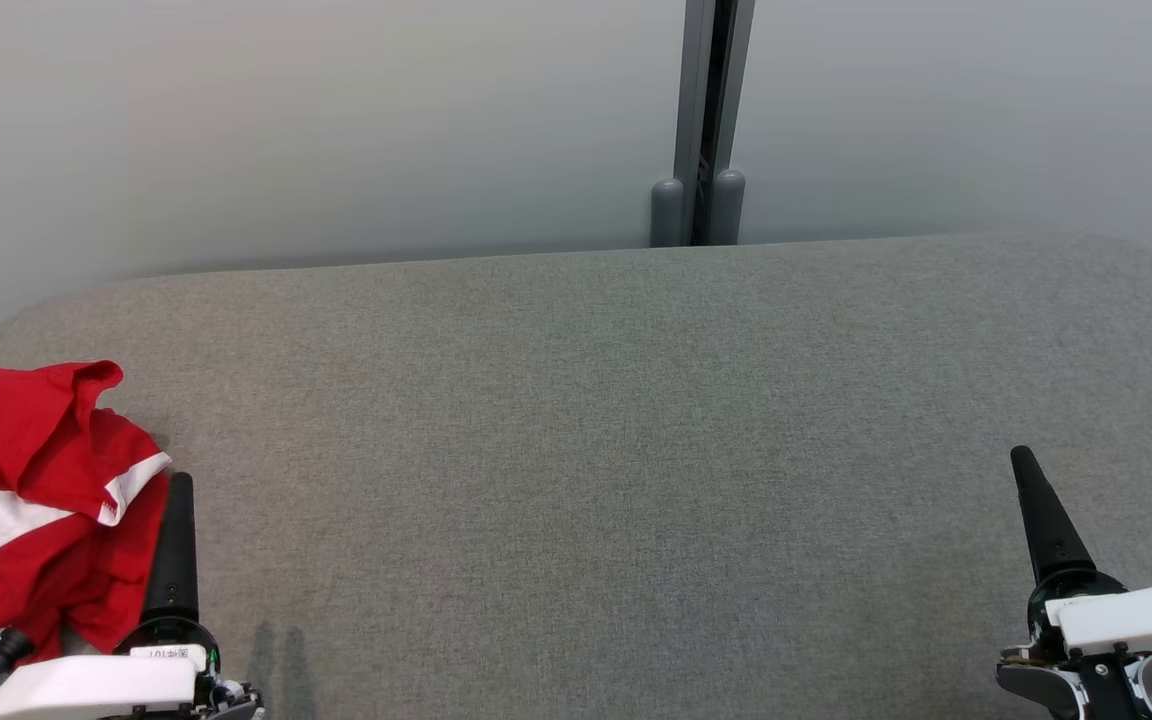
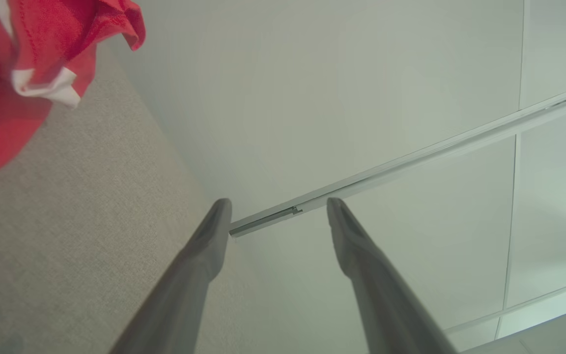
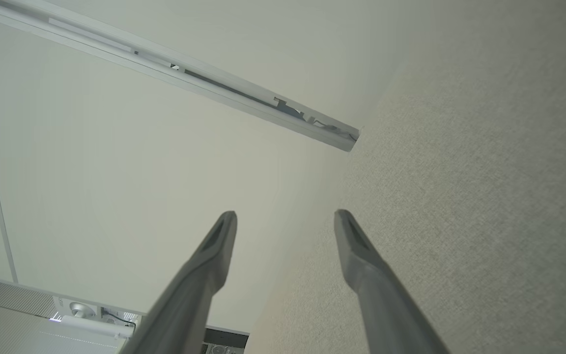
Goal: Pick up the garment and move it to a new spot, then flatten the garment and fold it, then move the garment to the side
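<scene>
Left wrist view: left gripper (image 2: 278, 209) at 6 o'clock, fingers spread wide, gripping nothing. At 10 o'clock, red-and-white garment (image 2: 13, 64), crumpled on the grey fabric surface (image 2: 67, 221), clear of both fingers. Pale wall (image 2: 361, 73) from 12 to 4 o'clock.

Right wrist view: right gripper (image 3: 285, 216) at 6 o'clock, likewise parted and empty, over grey fabric at 3 o'clock. Metal rail (image 3: 189, 78) toward 11 o'clock.

Head view: garment bunched at 8 o'clock, at the surface's left end, just beside one dark finger of the left gripper. One finger of the right gripper at 4 o'clock, well apart from the garment.
</scene>
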Tool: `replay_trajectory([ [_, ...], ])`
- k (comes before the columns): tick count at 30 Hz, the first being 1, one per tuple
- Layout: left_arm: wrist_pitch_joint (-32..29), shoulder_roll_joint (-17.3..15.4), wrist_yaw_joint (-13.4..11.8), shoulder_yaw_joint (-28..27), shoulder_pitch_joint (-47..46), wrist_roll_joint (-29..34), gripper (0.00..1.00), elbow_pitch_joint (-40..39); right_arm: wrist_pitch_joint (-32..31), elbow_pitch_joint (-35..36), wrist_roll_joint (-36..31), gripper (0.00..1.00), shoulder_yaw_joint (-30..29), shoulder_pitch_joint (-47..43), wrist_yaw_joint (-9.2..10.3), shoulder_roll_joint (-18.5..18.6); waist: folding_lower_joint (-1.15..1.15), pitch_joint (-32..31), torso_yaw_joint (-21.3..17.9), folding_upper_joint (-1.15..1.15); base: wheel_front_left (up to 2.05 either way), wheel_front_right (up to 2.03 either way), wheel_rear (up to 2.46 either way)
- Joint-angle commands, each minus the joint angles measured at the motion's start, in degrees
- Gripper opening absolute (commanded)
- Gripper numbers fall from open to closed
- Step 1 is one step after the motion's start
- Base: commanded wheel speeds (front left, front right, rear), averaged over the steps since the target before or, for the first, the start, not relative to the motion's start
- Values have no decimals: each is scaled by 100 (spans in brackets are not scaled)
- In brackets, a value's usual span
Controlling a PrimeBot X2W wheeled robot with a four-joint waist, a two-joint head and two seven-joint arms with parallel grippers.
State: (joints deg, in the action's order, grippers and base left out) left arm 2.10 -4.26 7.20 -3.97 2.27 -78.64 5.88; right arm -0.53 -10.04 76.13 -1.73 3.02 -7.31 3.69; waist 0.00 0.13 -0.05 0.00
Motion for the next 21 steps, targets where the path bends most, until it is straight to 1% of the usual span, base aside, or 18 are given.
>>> replay_trajectory([
  [1,68,-37,-8,-20,-221,415,100,-117,91,149,-423,100,-25,173,-14,40,0,-2,0,0,0,0,0],
  [7,181,-40,-38,52,-319,1278,100,-167,227,303,-1443,100,33,219,-15,82,0,-6,-2,0,0,0,0],
  [13,288,-109,-105,188,-421,2117,100,-173,357,405,-2406,100,101,257,-16,111,0,-8,-3,0,0,0,0],
  [14,306,-126,-118,214,-433,2255,100,-166,377,412,-2553,100,113,267,-16,116,0,-9,-4,0,0,0,0],
  [15,306,-126,-118,214,-433,2255,100,-166,377,412,-2553,100,113,267,-16,116,0,-9,-4,0,0,0,0],
  [21,410,-244,-223,397,-518,3032,100,-94,499,430,-3431,100,224,313,-18,174,0,-9,-5,0,0,0,0],
])
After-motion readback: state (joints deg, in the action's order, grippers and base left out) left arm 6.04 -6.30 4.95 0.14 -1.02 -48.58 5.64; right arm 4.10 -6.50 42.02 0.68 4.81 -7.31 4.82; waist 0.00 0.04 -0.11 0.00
